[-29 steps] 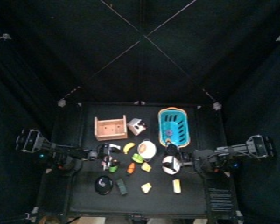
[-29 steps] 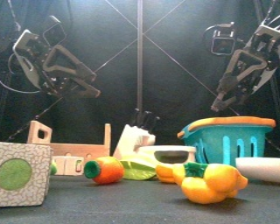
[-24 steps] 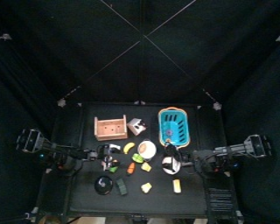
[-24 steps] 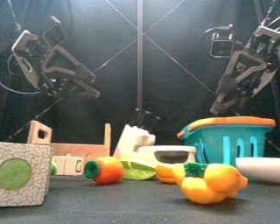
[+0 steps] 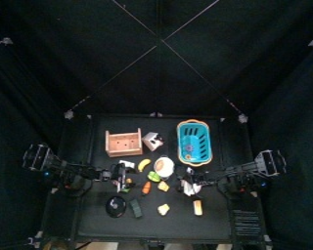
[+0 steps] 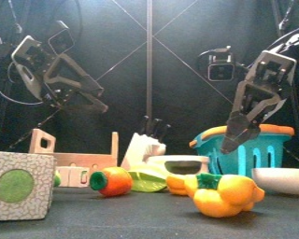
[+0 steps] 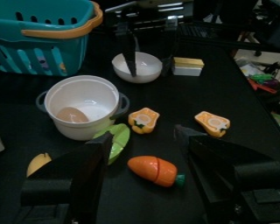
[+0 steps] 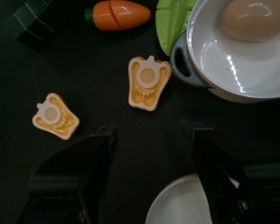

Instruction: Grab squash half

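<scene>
Fingers of right gripper spread wide above two squash halves lying near; risk: descending between them, or nudging white pot. Left gripper open, idle.

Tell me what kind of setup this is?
Likely a robot manipulation test cell: black curtains pen in a small black table, with play-kitchen props like a teal plastic basket and orange squash halves.

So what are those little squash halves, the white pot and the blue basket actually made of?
The squash halves look like toy plastic: flat even orange-yellow with a pale moulded middle, too neat for real food. The white pot shows sharp light glints on a smooth inside, so glossy plastic or possibly enamel; I can't tell which. The blue basket looks like moulded plastic, with regular slotted walls and an orange rim.
</scene>
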### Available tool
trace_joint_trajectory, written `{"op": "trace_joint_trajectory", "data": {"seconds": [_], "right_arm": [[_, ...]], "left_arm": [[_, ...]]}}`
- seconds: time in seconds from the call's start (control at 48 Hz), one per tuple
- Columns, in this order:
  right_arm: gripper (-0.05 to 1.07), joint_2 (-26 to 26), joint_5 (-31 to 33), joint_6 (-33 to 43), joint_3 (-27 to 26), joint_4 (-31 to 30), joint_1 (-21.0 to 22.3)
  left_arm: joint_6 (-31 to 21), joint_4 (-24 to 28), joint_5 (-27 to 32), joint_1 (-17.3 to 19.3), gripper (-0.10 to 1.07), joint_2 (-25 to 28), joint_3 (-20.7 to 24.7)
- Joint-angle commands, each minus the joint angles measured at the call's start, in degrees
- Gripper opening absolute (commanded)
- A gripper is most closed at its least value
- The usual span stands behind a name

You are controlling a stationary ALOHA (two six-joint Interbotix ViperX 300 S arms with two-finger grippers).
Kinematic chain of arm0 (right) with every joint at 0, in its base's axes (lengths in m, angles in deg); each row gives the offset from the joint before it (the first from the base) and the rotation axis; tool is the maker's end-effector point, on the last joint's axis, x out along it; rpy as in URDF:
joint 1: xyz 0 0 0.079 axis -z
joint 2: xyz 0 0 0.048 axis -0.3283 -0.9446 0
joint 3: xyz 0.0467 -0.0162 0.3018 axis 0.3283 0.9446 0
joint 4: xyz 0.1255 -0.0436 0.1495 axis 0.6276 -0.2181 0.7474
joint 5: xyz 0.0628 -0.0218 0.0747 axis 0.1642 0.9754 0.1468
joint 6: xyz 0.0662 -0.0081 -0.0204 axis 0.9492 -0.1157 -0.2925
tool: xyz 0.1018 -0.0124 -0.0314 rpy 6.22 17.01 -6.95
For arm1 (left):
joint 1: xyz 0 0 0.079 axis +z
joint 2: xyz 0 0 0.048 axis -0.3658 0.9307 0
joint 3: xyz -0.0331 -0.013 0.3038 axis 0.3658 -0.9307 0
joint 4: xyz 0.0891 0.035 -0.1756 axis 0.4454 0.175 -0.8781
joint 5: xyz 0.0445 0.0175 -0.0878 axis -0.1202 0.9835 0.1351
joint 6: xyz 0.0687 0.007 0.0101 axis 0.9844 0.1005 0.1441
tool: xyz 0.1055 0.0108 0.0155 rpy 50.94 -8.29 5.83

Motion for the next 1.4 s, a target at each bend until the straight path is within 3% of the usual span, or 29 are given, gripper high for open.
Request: {"op": "trace_joint_trajectory", "data": {"seconds": [0.0, 0.375, 0.625, 1.375], "right_arm": [[0.91, -1.4, 0.1, 0.1, -2.3, 0.4, -0.4], [0.91, -9.4, 6.3, 0.0, -9.5, 0.0, -0.5], [0.91, -13.2, 6.8, 0.0, -12.7, -0.9, -0.5], [0.91, -18.6, 10.6, 0.1, -17.3, -3.4, -0.5]], "left_arm": [[0.1, -0.1, -0.5, -0.5, 0.93, 0.7, 1.8], [0.0, -0.1, -0.5, -0.6, 0.93, 2.3, 2.5], [0.0, -0.1, -0.5, -0.6, 0.93, 2.5, 2.5], [0.0, -0.2, -0.5, -0.6, 0.93, 3.0, 2.5]]}}
